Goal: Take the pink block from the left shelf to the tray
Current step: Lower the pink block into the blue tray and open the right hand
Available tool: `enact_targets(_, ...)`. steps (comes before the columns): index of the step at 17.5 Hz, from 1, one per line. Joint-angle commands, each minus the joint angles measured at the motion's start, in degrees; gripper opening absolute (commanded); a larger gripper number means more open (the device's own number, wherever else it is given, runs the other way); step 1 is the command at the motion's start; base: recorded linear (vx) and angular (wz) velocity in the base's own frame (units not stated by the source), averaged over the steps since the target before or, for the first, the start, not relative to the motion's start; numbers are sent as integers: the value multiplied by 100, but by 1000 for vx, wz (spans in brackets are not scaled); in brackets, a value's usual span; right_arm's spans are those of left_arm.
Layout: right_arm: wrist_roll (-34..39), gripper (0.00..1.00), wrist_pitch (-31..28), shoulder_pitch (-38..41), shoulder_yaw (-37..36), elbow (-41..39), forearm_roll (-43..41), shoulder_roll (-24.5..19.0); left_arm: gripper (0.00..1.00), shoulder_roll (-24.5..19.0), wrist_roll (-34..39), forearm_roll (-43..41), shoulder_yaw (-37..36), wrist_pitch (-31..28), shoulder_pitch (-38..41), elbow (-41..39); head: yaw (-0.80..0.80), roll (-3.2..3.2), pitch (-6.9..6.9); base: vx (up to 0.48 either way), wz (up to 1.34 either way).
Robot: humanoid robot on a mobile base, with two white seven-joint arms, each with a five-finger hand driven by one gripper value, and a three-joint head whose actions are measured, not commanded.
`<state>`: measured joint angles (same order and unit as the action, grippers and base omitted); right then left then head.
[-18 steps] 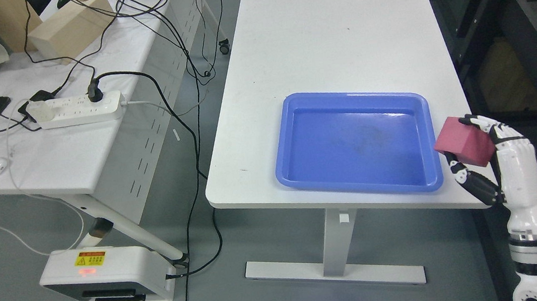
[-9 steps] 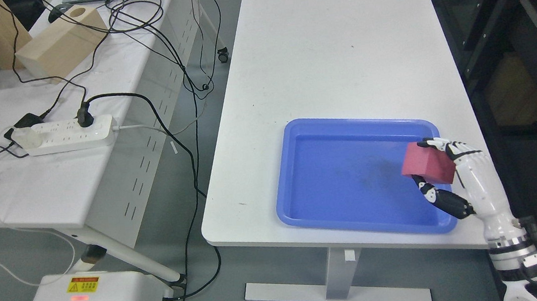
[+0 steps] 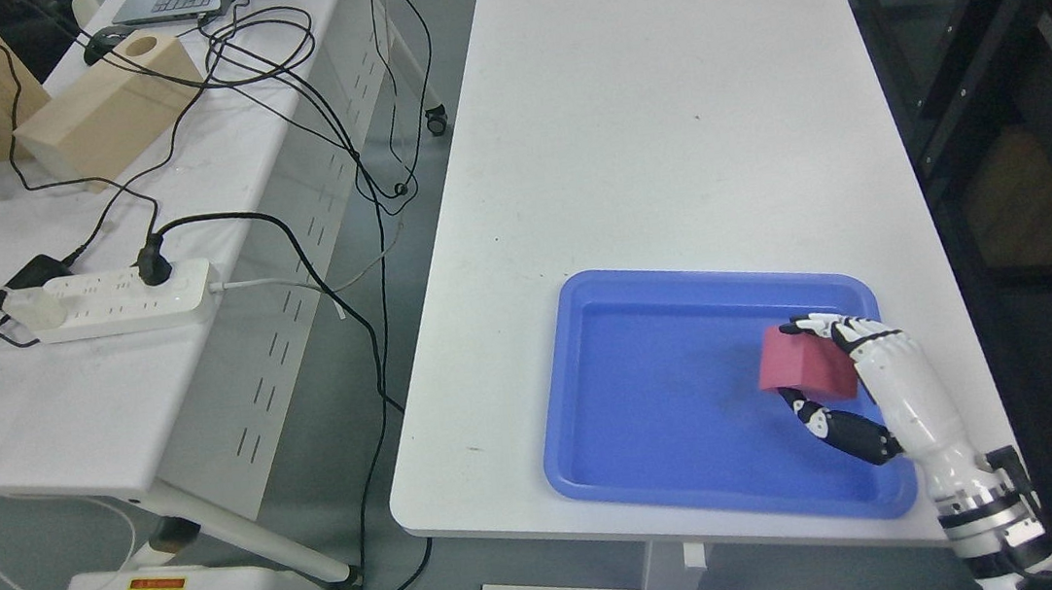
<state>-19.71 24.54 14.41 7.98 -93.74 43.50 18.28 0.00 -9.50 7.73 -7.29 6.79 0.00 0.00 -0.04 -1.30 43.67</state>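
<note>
Pink block [image 3: 805, 365] being gripped in right hand [image 3: 872, 376], fingers clamping it, hanging over right part of blue tray [image 3: 662, 290]. Placing step appearing in hand. Next calling for lowering, then opening fingers.

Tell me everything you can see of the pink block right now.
The pink block is a matte, dusky-pink box shape with flat faces, tilted. The right hand grips it, white fingers over its top edge and the dark thumb below. It sits over the right part of the blue tray; whether it touches the floor is unclear.
</note>
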Motion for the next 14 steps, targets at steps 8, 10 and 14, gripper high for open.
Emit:
enact_targets(8, 37, 72, 647, 405, -366, -4, -1000, 150, 100, -100, 1, 0, 0, -3, 114, -100, 0, 0, 0, 21, 0)
enact_targets(10, 299, 79, 780, 449, -455, 5, -1421, 158, 100, -100, 1, 0, 0, -3, 114, -100, 0, 0, 0, 0, 0)
enact_targets(14, 1425, 89, 930, 458, -718, 5, -2731, 158, 100, -100, 1, 0, 0, -3, 114, -100, 0, 0, 0, 0, 0)
